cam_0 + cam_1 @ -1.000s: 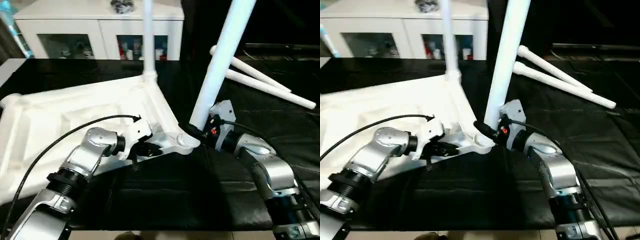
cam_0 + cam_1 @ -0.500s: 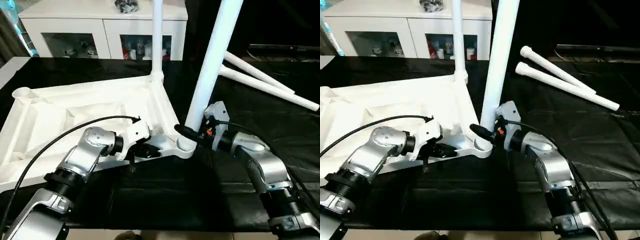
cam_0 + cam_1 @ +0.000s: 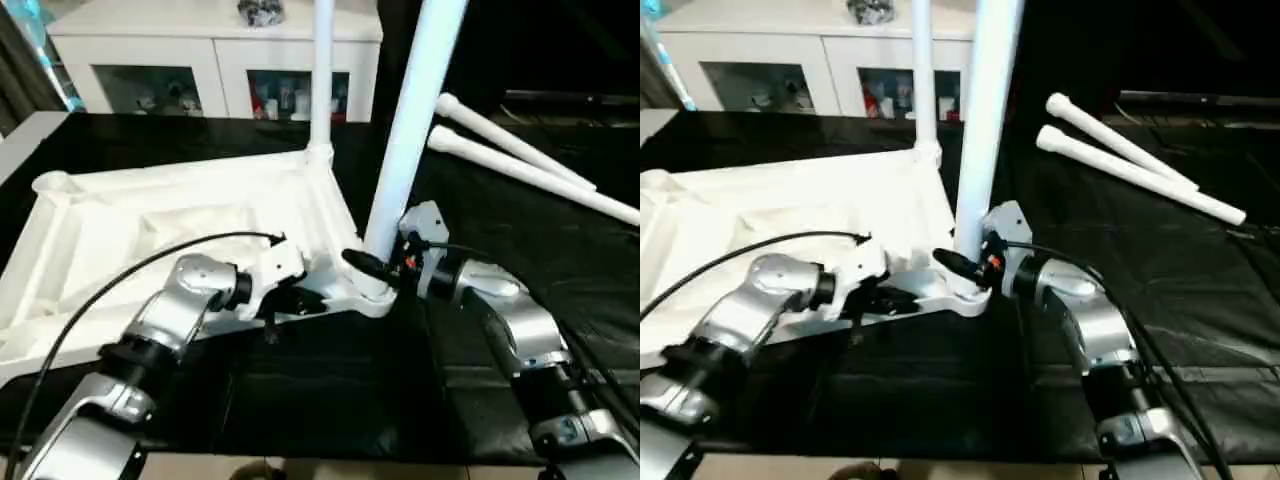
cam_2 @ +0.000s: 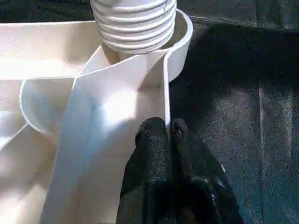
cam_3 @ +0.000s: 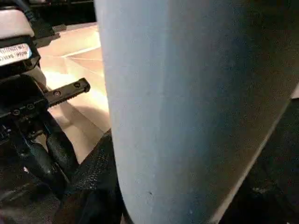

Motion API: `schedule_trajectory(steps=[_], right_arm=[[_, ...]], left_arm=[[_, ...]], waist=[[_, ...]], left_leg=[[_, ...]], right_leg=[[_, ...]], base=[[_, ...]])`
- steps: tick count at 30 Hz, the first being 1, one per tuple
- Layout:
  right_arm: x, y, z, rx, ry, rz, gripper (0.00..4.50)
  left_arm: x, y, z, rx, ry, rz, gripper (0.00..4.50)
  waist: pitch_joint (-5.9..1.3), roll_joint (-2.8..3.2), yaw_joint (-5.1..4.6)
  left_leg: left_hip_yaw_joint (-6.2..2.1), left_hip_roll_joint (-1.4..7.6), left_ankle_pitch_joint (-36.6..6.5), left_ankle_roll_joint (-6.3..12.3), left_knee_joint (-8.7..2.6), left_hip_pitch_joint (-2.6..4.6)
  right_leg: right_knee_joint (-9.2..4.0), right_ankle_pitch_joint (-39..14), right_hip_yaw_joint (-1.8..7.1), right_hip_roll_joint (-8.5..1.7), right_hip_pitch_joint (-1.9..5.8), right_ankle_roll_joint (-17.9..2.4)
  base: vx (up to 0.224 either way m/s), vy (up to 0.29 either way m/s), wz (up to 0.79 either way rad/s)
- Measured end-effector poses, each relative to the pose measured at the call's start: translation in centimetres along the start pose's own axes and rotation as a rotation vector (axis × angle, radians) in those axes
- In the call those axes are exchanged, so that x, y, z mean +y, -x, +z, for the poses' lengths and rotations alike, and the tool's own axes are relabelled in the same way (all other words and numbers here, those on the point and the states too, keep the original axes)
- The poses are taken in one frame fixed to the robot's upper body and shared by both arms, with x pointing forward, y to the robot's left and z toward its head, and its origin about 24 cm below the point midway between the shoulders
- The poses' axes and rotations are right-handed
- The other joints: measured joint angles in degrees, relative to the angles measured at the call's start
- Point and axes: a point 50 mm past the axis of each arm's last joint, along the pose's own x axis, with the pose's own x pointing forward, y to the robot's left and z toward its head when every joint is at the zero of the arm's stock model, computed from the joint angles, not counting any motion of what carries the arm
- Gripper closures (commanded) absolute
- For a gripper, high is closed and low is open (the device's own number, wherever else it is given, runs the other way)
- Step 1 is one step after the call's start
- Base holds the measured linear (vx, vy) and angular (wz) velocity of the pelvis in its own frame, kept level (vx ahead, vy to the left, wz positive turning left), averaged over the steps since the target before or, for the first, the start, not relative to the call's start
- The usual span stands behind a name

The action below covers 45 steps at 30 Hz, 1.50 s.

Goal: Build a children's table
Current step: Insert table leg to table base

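Two legs (image 3: 405, 140) upright (socketed), two loose legs (image 3: 520, 165) lying.

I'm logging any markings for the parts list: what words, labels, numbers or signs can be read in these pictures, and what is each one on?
White label on the left gripper: dark print, too blurred to read.
Table top, upright leg and loose legs: no print visible.
Items behind the cabinet glass doors: too small to read.
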Motion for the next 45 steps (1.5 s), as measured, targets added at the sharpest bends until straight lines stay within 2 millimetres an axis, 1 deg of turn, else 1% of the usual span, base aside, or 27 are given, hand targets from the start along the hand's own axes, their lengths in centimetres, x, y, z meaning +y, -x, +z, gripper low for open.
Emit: schedule_trajectory(steps=[10, 25, 29, 33, 37, 41, 45], right_arm=[[-1.0, 1.0, -0.3, 0.007, 0.004, -0.034, 2.57], [-1.4, 1.3, -0.5, 0.012, 0.006, -0.049, 2.57], [-1.5, 1.3, -0.8, -0.021, -0.041, -0.05, 2.57], [-1.7, 1.4, -1.1, -0.056, -0.091, -0.066, 2.57], [-1.8, 1.7, -1.8, -0.114, -0.178, -0.104, 2.57], [-1.6, 2.2, -2.5, -0.172, -0.226, -0.149, 2.57], [-1.4, 2.7, -3.1, -0.225, -0.242, -0.199, 2.57]], left_arm=[[0.7, -1.3, 0.5, -0.011, 0.015, 0.022, 4.5], [1.2, -1.3, 0.5, -0.01, 0.01, 0.022, 4.5], [1.1, -1.0, 0.4, -0.008, 0.007, 0.01, 4.5], [1.1, -1.1, 0.5, -0.01, 0.007, 0.015, 4.5], [1.1, -1.2, 0.5, -0.012, 0.008, 0.028, 4.5], [1.2, -1.5, 0.7, -0.014, 0.021, 0.029, 4.5], [1.3, -1.8, 0.8, -0.018, 0.03, 0.031, 4.5]], waist=[[0.0, 0.01, 0.01], [0.04, 0.08, 0.02], [0.04, 0.08, -0.17], [0.04, 0.08, -0.17], [0.05, 0.09, -0.12], [0.05, 0.13, 0.0], [0.03, 0.3, 0.03]], left_leg=[[0.27, -0.01, 0.1, 0.13, 0.01, 0.01], [0.53, 0.0, 0.1, 0.13, -0.05, 0.01], [0.53, 0.01, 0.1, 0.13, -0.08, 0.0], [0.58, 0.01, 0.1, 0.14, -0.11, 0.0], [0.61, 0.02, 0.1, 0.14, -0.13, 0.01], [0.78, 0.01, 0.1, 0.14, -0.23, 0.01], [1.09, 0.0, 0.1, 0.2, -0.35, 0.01]], right_leg=[[-0.03, 0.2, 0.0, -0.15, 0.03, -0.3], [-0.06, 0.2, 0.0, -0.29, -0.01, -0.3], [-0.1, 0.2, 0.0, -0.27, -0.04, -0.3], [-0.14, 0.2, 0.01, -0.28, -0.04, -0.3], [-0.14, 0.2, 0.03, -0.29, -0.05, -0.3], [-0.24, 0.2, 0.03, -0.38, -0.05, -0.3], [-0.36, 0.2, -0.03, -0.62, -0.03, -0.3]], base=[[0.0, 0.0, 0.0], [0.0, 0.0, 0.0], [0.0, 0.0, 0.0], [0.0, 0.0, 0.0], [0.0, 0.0, 0.0], [0.0, 0.0, 0.0], [0.0, 0.0, 0.0]])
